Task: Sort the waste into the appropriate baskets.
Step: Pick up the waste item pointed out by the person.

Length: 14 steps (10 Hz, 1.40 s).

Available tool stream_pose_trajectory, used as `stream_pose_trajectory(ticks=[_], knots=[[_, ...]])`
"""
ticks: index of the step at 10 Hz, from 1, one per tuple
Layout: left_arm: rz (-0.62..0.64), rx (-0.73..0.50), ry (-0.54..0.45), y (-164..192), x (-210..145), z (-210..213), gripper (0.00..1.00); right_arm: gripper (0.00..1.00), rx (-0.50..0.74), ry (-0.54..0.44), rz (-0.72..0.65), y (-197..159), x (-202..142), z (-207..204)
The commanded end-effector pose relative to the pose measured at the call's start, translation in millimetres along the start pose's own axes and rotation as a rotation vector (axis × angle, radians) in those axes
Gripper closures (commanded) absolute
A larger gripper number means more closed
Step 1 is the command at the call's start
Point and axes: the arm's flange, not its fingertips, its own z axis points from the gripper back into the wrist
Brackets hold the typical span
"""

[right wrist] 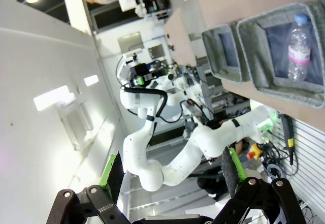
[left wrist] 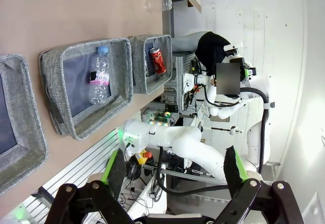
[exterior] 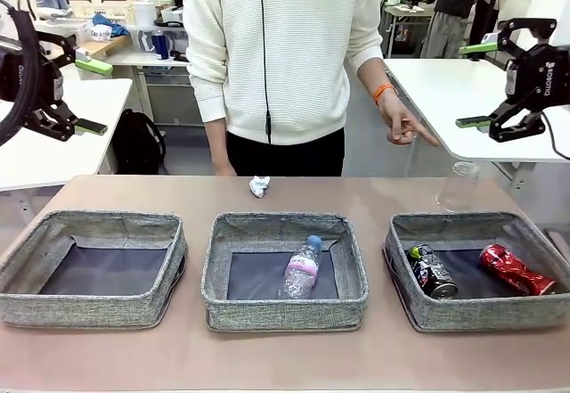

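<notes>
Left gripper (exterior: 94, 97) and right gripper (exterior: 463, 86) spread wide, empty; clear plastic (exterior: 460, 186) barely discernible.

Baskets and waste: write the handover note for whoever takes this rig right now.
Left gripper: open, empty, raised at the left. Right gripper: open, empty, raised at the right.
Done: clear bottle lies in the middle basket; dark can and red crushed can lie in the right basket.
Left: white paper wad and clear plastic cup sit on the table near the far edge; left basket holds nothing.
The person's hand points downward on the cup's side.
</notes>
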Motion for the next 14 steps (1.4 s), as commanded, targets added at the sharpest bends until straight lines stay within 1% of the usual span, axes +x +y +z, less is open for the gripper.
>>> stream_pose_trajectory(ticks=[1,2,3,4,5,6,7,8,9,10,11,12,13,14], knots=[[0.002,0.0,0.005,-1.2,-0.1,0.5,0.0,0.0,0.013,0.003,-0.01,5.3,-0.4,-0.6],[0.002,0.0,0.005,-1.2,-0.1,0.5,0.0,0.0,0.0,0.0,0.0,0.0,0.0,0.0],[0.002,0.0,0.005,-1.2,-0.1,0.5,0.0,0.0,-0.15,-0.083,0.293,-1.9,-1.7,-3.1],[0.002,0.0,0.005,-1.2,-0.1,0.5,0.0,0.0,-0.58,-0.264,0.719,-11.8,-0.7,-5.1],[0.002,0.0,0.005,-1.2,-0.1,0.5,0.0,0.0,-0.701,-0.199,1.109,-18.4,-5.8,5.4],[0.002,0.0,0.005,-1.2,-0.1,0.5,0.0,0.0,-0.635,-0.056,1.403,-20.7,-15.7,19.0],[0.002,0.0,0.005,-1.2,-0.1,0.5,0.0,0.0,-0.425,0.179,1.758,-22.8,-31.5,36.6],[0.002,0.0,0.005,-1.2,-0.1,0.5,0.0,0.0,-0.157,0.317,2.108,-26.4,-45.2,58.7],[0.002,0.0,0.005,-1.2,-0.1,0.5,0.0,0.0,0.001,0.37,2.393,-34.5,-50.6,74.7],[0.002,0.0,0.005,-1.2,-0.1,0.5,0.0,0.0,0.1,0.301,2.535,-37.4,-51.4,85.1],[0.002,0.0,0.005,-1.2,-0.1,0.5,0.0,0.0,0.231,0.204,2.609,-39.1,-50.1,95.2],[0.002,0.0,0.005,-1.2,-0.1,0.5,0.0,0.0,0.475,-0.038,2.496,-37.6,-47.3,108.3],[0.002,0.0,0.005,-1.2,-0.1,0.5,0.0,0.0,0.684,-0.381,2.275,-39.2,-44.1,126.4],[0.002,0.0,0.005,-1.2,-0.1,0.5,0.0,0.0,0.693,-0.535,2.19,-47.8,-45.1,138.8]])
